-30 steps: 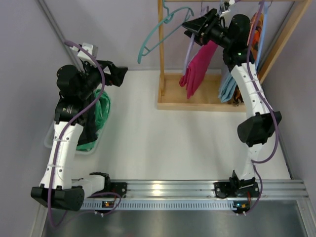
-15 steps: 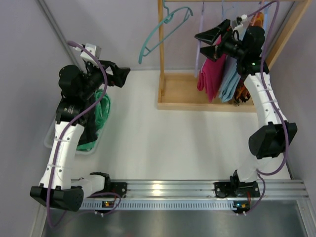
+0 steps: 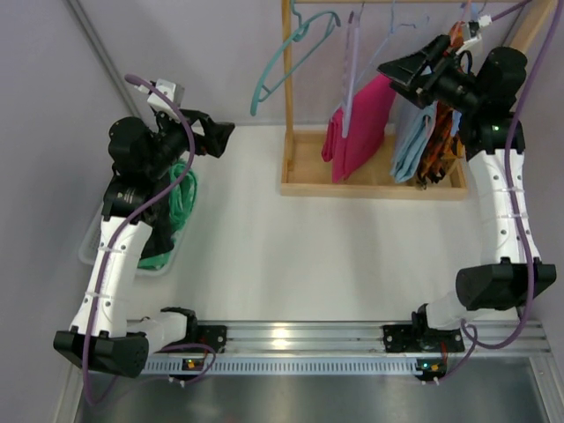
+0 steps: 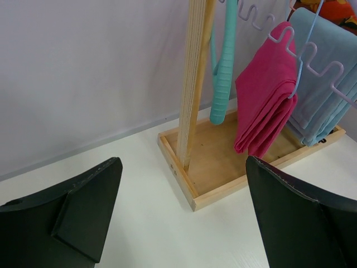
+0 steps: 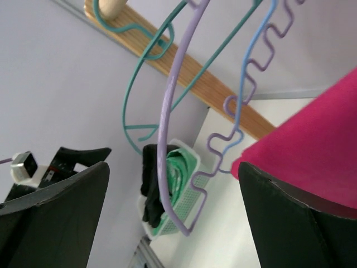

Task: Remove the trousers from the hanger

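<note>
Pink trousers [image 3: 361, 123] draped over a hanger [image 3: 351, 66] at 12 o'clock.
Right jaws spread at 1 o'clock, near them; left jaws spread at 10 o'clock.

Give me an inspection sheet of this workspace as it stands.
Surface: white table, no spills seen.
Job's things: magenta trousers hang on a light blue hanger. Light blue trousers and orange patterned trousers hang beside them on the wooden rack. Mint-green trousers and black trousers lie in the basket.
Clutter: empty teal hanger on the rack.
Grippers: left gripper open, holding nothing, near the basket. Right gripper open, holding nothing, by the hung trousers.
Cables: a purple cable runs along each arm.
Surroundings: plain walls; metal rail at the near edge.
</note>
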`<state>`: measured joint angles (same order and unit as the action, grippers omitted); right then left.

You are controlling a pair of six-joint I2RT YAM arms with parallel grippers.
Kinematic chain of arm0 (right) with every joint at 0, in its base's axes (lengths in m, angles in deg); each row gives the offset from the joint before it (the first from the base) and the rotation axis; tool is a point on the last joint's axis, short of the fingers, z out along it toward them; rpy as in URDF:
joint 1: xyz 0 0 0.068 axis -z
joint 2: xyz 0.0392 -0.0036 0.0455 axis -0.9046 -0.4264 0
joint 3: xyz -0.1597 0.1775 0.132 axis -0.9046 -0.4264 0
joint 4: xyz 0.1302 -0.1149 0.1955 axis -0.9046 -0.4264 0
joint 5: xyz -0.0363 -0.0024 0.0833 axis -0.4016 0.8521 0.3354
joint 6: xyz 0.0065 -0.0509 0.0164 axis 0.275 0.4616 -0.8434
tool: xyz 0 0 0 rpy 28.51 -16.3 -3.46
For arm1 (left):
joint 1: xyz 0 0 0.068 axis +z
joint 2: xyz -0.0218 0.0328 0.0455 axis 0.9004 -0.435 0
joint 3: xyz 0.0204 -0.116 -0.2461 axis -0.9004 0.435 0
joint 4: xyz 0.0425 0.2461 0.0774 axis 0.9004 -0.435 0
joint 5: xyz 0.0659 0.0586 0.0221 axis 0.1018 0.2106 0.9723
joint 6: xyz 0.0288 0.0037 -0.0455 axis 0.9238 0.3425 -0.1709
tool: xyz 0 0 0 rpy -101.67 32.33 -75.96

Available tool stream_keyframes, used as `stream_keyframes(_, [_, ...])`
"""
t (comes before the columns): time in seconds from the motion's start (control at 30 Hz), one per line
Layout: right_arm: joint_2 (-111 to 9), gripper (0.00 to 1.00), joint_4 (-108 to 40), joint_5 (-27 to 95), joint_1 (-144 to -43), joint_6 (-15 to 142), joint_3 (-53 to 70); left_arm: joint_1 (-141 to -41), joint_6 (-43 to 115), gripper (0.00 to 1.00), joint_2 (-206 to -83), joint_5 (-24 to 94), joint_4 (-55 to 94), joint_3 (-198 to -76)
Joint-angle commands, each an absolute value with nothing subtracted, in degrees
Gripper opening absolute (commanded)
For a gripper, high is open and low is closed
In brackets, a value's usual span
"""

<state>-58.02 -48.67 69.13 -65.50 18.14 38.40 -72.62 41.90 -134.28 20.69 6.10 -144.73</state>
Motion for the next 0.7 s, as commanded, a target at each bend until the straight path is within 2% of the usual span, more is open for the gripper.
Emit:
stream_keyframes(0.0, [-54.47, 0.99, -55.94, 62.95, -62.13, 27.83, 40.73, -73.09, 41.73, 0.99, -133.73, 21.35, 9.72, -145.19])
stream_keyframes(0.13, [-54.73, 0.99, -54.21, 59.77, -62.04, 29.52, 39.76, -73.53, 41.38, 0.99, -134.35, 21.53, 10.07, -145.19])
stream_keyframes(0.2, [-55.70, 0.93, -52.44, 59.33, -62.30, 29.26, 39.58, -73.62, 41.29, 0.99, -134.44, 21.53, 10.16, -145.19])
stream_keyframes(0.23, [-56.22, 0.84, -50.87, 58.81, -62.30, 28.82, 39.84, -73.62, 41.38, 0.99, -134.52, 21.53, 10.16, -145.19])
stream_keyframes(0.37, [-60.09, 0.68, -48.31, 58.80, -62.83, 26.19, 44.05, -73.70, 41.20, 0.99, -134.44, 21.71, 10.16, -144.92])
stream_keyframes(0.67, [-66.68, 0.60, -45.15, 53.45, -67.30, 26.80, 46.97, -73.70, 41.82, 0.99, -134.26, 21.79, 10.16, -144.92])
